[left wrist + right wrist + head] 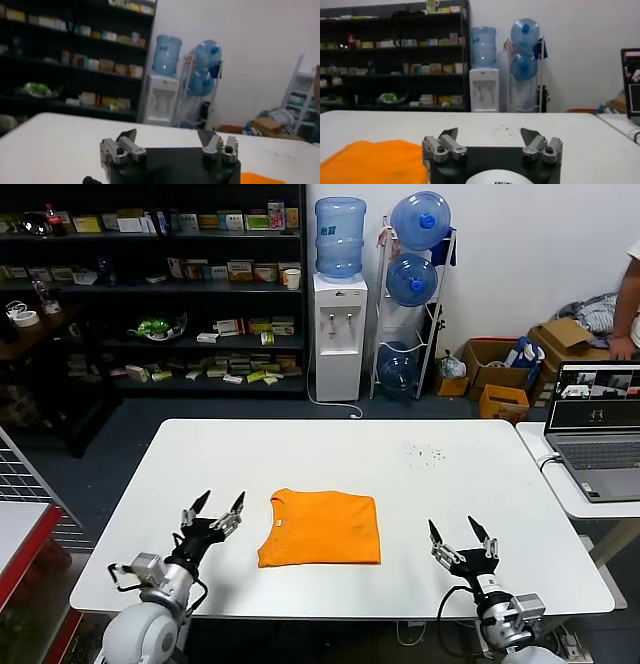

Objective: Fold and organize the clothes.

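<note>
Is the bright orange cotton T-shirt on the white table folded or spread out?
Folded. The bright orange cotton T-shirt lies as a compact rectangle, no sleeves sticking out, on the white table. Left gripper and right gripper hover open beside it.

At frame centre the orange T-shirt looked like soft matt cotton cloth on the smooth, faintly sheened white surface, while at lower left and lower right the left end effector and right end effector showed matt black fingers and brushed metal knuckles.

white table | dark shelves | water dispenser | white wall
</note>
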Available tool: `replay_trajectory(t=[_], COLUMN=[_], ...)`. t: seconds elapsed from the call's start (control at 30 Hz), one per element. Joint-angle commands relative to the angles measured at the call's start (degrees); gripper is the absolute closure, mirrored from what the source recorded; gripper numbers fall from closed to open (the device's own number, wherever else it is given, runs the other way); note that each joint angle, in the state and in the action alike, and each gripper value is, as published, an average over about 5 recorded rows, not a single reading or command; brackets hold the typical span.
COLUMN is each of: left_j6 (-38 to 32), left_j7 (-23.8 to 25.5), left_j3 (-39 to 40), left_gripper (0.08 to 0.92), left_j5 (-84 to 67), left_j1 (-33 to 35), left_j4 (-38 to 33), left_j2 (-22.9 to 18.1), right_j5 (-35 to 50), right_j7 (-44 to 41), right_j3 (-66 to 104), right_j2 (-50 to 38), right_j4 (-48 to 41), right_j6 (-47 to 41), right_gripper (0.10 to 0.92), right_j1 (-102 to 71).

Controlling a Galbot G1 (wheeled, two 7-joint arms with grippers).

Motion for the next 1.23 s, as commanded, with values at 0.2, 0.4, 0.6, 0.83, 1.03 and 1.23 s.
replay_trajectory(t=[0.2, 0.4, 0.6, 0.83, 1.03, 1.23], left_j6=[-20.2, -19.9, -19.8, -19.7, -19.6, -19.7], left_j7=[9.5, 9.5, 9.7, 9.8, 9.7, 9.6], left_j3=[-8.0, -7.5, -9.0, -8.9, -8.5, -8.5], left_gripper=[0.177, 0.177, 0.177, 0.177, 0.177, 0.177], left_j5=[12.9, 13.2, 13.7, 14.1, 14.1, 14.1], left_j1=[10.5, 11.3, 11.0, 11.4, 11.2, 11.2], left_j4=[0.4, -0.4, 0.7, 0.4, 0.6, 0.7], left_j2=[-5.8, -7.2, -8.6, -8.1, -8.3, -8.5], right_j5=[-0.4, 0.4, 0.6, 0.5, -0.1, 0.0], right_j7=[-8.6, -9.2, -9.4, -9.2, -9.0, -8.9], right_j3=[8.5, 8.5, 8.7, 8.6, 8.3, 8.4], right_j2=[2.2, 2.6, 2.9, 3.1, 3.3, 3.2], right_j4=[-3.4, -3.5, -3.8, -4.0, -3.9, -3.9], right_j6=[11.3, 12.2, 12.8, 12.7, 12.7, 12.6], right_gripper=[0.203, 0.203, 0.203, 0.203, 0.203, 0.203], right_j1=[-5.1, -3.9, -3.4, -3.0, -3.0, -3.1])
